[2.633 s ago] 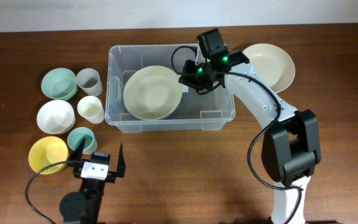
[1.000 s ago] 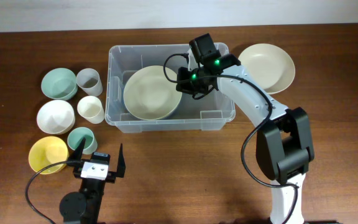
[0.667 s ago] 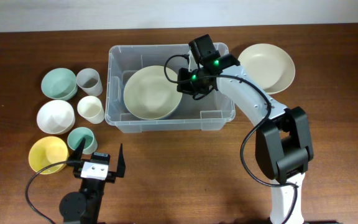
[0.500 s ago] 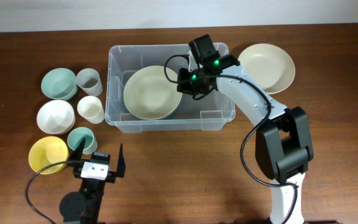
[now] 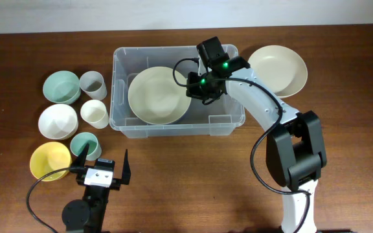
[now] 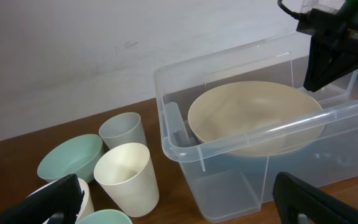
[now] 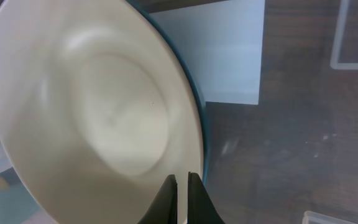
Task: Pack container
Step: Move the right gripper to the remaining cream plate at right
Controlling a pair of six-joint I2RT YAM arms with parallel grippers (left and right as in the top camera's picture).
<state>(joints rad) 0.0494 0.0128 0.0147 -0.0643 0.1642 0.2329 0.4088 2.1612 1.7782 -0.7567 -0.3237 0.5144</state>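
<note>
The left arm [image 5: 83, 210] sits folded at the lower left of the overhead frame, its left gripper [image 5: 105, 152] pointing toward the top of the frame with jaws spread wide and nothing between them. The right arm [image 5: 259, 98] rises from the lower right and bends toward the upper centre, wrist lit green. The right gripper [image 7: 180, 182] has its fingers almost together, holding nothing, just over the rim of a plate [image 7: 92, 118].

Wooden table [image 5: 193, 184] — container [image 5: 228, 111], cream plate [image 5: 278, 70] at right, 6 bowls [image 5: 57, 120] and cups [image 5: 94, 113] at left.
</note>
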